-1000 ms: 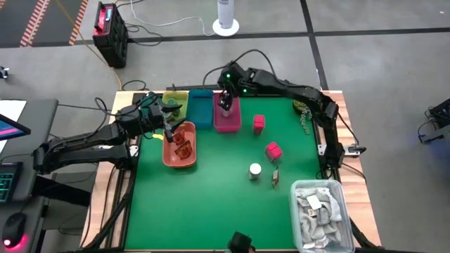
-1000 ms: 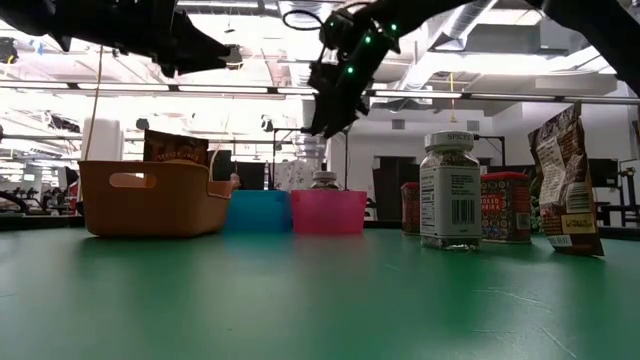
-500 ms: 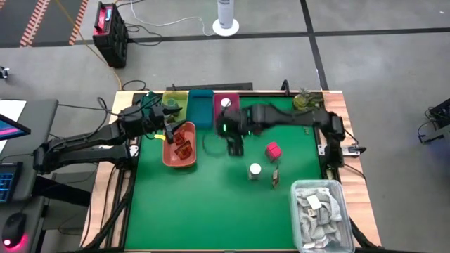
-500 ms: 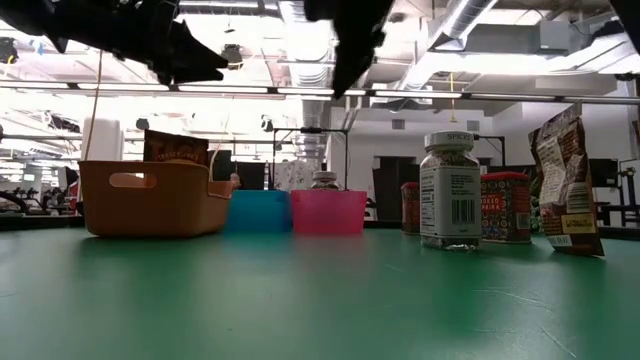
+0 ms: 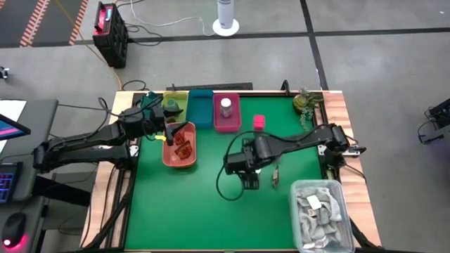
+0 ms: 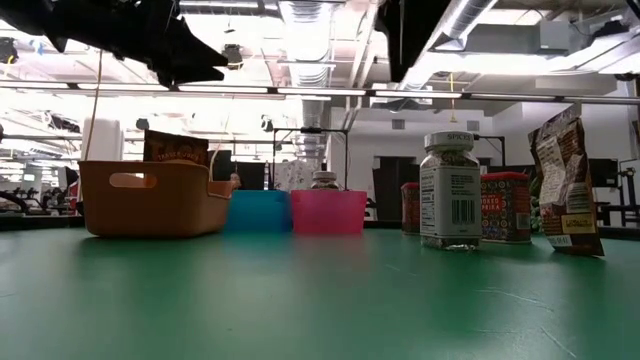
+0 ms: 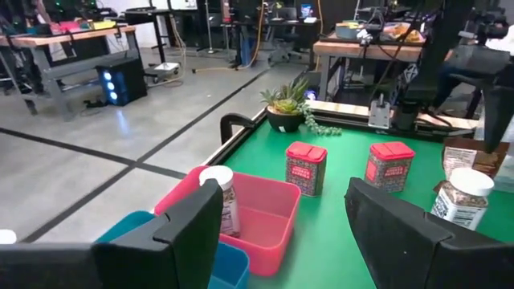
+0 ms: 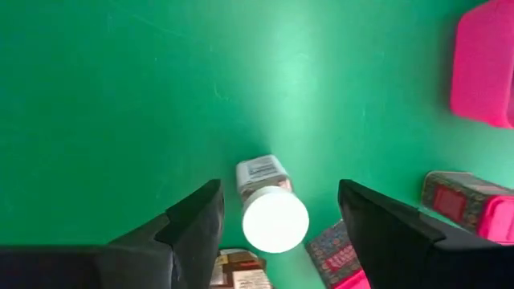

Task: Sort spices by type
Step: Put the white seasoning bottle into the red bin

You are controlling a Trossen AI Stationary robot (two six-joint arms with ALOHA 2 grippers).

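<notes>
My right gripper [image 8: 279,193] hangs open, pointing down, above a white-capped jar [image 8: 274,217] that stands upright on the green table [image 5: 197,204]; in the high view my right gripper [image 5: 247,172] hides the jar. Two pink boxes [image 7: 306,167] [image 7: 390,164] and a red-brown sachet [image 6: 565,180] stand close by. A second white-capped jar [image 5: 226,105] stands in the pink tray [image 5: 226,121]. More sachets lie in the orange tray [image 5: 179,147]. Beside that tray, my left gripper [image 5: 169,132] waits open and level.
A blue tray [image 5: 202,109] and a yellow-green tray [image 5: 176,104] stand left of the pink one along the far edge. A clear bin of grey rags [image 5: 320,214] fills the near right corner. A small plant [image 5: 304,102] sits at the far right. Bare green mat lies near left.
My right gripper has swung away from the pink tray toward the table's near edge and somewhat right, tipping to point down over the jar on the mat. The jar in the pink tray stays there upright.
</notes>
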